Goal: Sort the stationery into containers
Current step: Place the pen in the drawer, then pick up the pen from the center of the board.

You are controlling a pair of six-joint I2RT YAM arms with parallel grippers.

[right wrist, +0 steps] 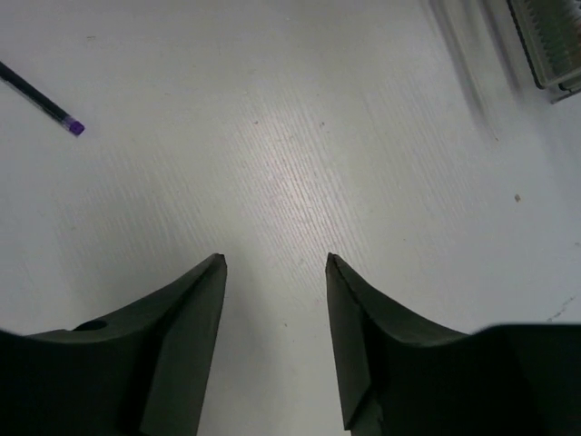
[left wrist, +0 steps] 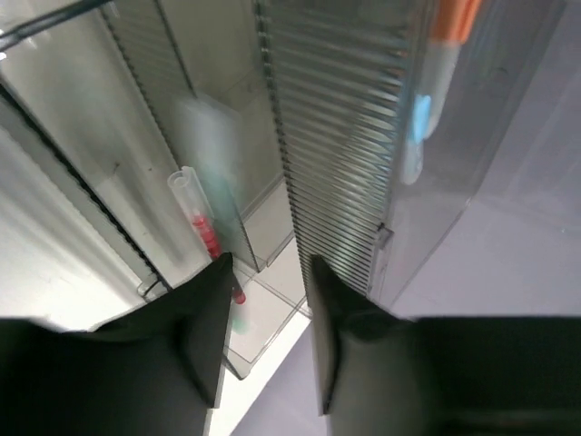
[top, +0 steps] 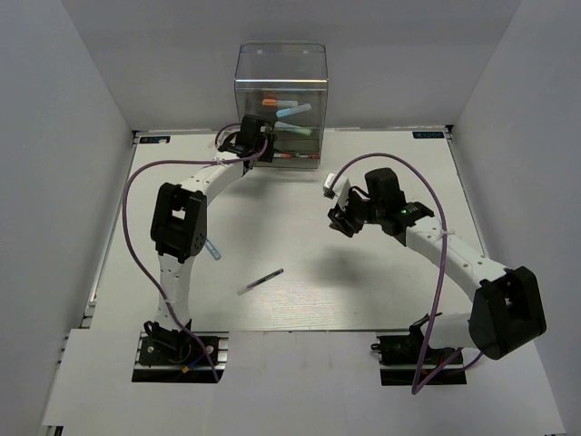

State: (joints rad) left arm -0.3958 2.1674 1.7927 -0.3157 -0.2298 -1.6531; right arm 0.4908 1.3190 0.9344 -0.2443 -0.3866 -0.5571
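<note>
**Both grippers parted and empty by the drawer box**

The left gripper (top: pixel 250 143) sits at the near-left corner of the clear drawer box (top: pixel 280 100). Its fingers stand apart and clamp nothing, close against a ribbed drawer front (left wrist: pixel 336 136). Inside the box lie an orange-capped marker (top: pixel 272 103), a light-blue-capped marker (top: pixel 295 111) and a red pen (left wrist: pixel 201 222). The right gripper (top: pixel 343 218) hangs near and right of the box, its fingers spread over the table (top: pixel 363 291). A thin dark pen (top: pixel 260 281) lies on the table, well nearer than the box.
</note>
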